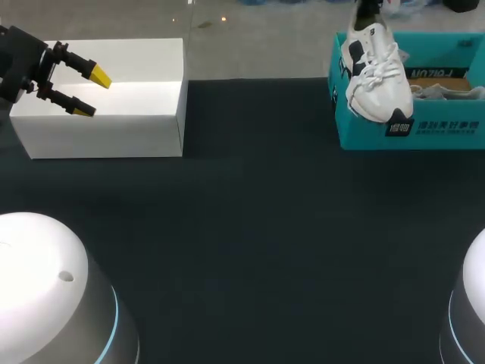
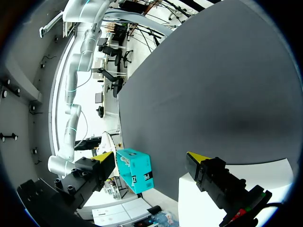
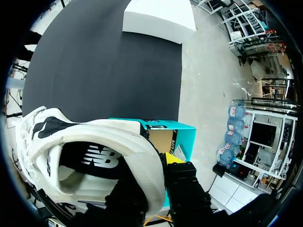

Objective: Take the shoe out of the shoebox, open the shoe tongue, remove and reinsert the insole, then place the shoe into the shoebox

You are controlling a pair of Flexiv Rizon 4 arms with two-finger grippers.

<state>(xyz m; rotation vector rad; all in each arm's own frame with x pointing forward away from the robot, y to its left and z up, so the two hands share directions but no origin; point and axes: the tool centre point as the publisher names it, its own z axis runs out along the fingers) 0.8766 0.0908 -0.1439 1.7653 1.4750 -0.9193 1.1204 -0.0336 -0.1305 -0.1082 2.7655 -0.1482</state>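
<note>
A white sneaker [image 1: 375, 72] with dark patches hangs toe-down over the near left corner of the teal shoebox [image 1: 409, 125] at the far right of the table. My right gripper [image 3: 158, 165] is shut on the heel collar of the sneaker [image 3: 94, 151], one finger inside and one outside. In the head view only its dark end [image 1: 368, 11] shows above the shoe. My left gripper [image 1: 91, 92] stands open and empty over the white box [image 1: 114, 129] at the far left. From the left wrist, the shoebox [image 2: 135, 170] shows far ahead between the open fingers.
The white box [image 3: 158, 16] stands at the far left edge of the dark table mat [image 1: 250, 227]. Something pale and crumpled [image 1: 447, 91] lies inside the shoebox. Two white arm bases [image 1: 53, 296] stand at the near corners.
</note>
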